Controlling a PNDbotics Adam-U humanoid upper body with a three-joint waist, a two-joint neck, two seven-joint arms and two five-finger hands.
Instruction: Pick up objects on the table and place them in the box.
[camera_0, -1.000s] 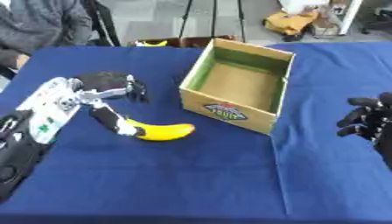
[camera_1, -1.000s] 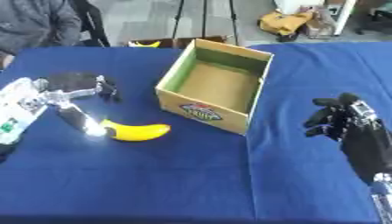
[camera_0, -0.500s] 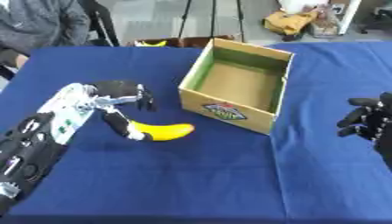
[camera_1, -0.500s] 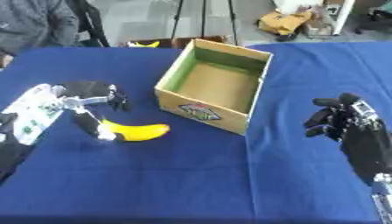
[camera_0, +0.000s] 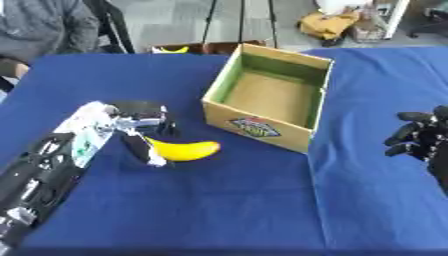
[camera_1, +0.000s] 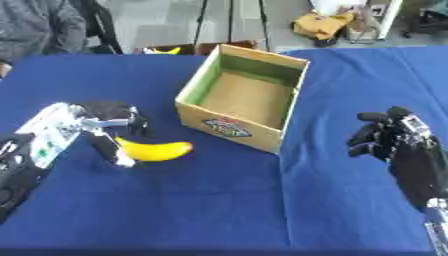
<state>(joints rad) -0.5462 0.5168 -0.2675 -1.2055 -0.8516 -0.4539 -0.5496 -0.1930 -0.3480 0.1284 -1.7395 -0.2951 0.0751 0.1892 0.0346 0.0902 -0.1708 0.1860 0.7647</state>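
A yellow banana (camera_0: 187, 150) lies on the blue table (camera_0: 219, 205), left of an open cardboard box (camera_0: 259, 128) with green inner walls and nothing inside. My left hand (camera_0: 125, 118) reaches in from the lower left and is open. One finger points down against the banana's left end, and the others spread just above it. The banana rests flat on the cloth. My right hand (camera_1: 387, 136) hovers at the right side of the table, apart from the box, with its fingers open and holding nothing.
Beyond the table's far edge are a seated person (camera_0: 44, 25), tripod legs (camera_0: 241, 22) and a floor box with another banana (camera_0: 175, 49). Bare blue cloth stretches across the front and between the box and my right hand.
My left arm has moved down, bringing the hand closer over the banana's left end. The banana, box and right hand have stayed put.
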